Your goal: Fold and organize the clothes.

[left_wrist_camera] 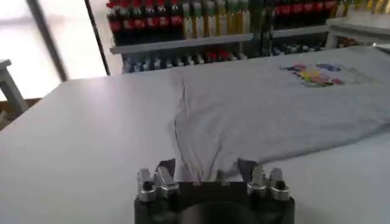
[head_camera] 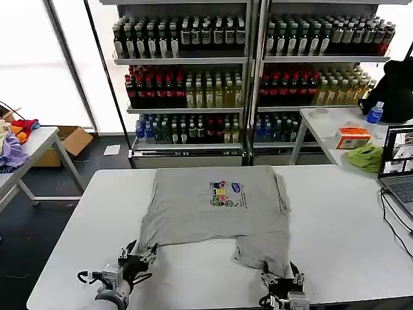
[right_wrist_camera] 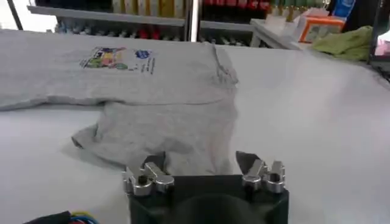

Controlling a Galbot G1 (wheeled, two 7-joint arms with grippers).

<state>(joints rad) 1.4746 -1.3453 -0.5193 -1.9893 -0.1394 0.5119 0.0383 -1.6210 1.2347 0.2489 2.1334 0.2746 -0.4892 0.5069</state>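
Grey cotton T-shirt (head_camera: 213,210) lies spread print-up on the white tabletop (head_camera: 342,226), its near hem toward me. It looks light, limp and prone to bunching, so I judge the hem corners the best holds. My left hand (head_camera: 133,256) sits open at the left sleeve corner, gripping nothing; my right hand (head_camera: 282,279) sits open at the rumpled right hem flap, empty too.
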